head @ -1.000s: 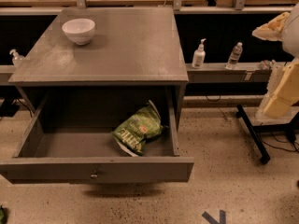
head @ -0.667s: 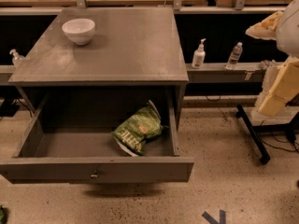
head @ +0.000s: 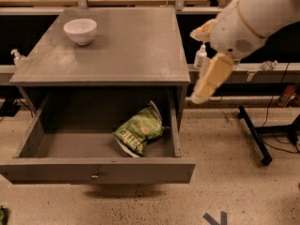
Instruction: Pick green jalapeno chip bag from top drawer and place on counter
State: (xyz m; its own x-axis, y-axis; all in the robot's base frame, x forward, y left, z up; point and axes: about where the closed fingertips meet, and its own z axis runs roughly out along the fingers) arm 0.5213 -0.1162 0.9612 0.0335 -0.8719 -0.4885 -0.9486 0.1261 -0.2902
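Observation:
The green jalapeno chip bag (head: 139, 133) lies crumpled at the right front of the open top drawer (head: 98, 170), leaning toward the drawer's right wall. The drawer is pulled fully out, and its front panel has a small round knob. The counter (head: 126, 46) is the grey top of the cabinet above it. My gripper (head: 198, 65) hangs from the white arm just past the cabinet's right edge, at about counter height, above and to the right of the bag. It is open and empty, with one cream finger (head: 212, 78) pointing down and the other near the counter's right edge.
A white bowl (head: 80, 31) stands on the counter's back left. Small bottles (head: 200, 56) sit on a low shelf to the right of the cabinet. A black stand leg (head: 255, 135) and cables lie on the speckled floor at the right.
My arm and gripper have swung left from the right edge of the view to just beside the cabinet's right side. The bag, drawer and bowl have not moved.

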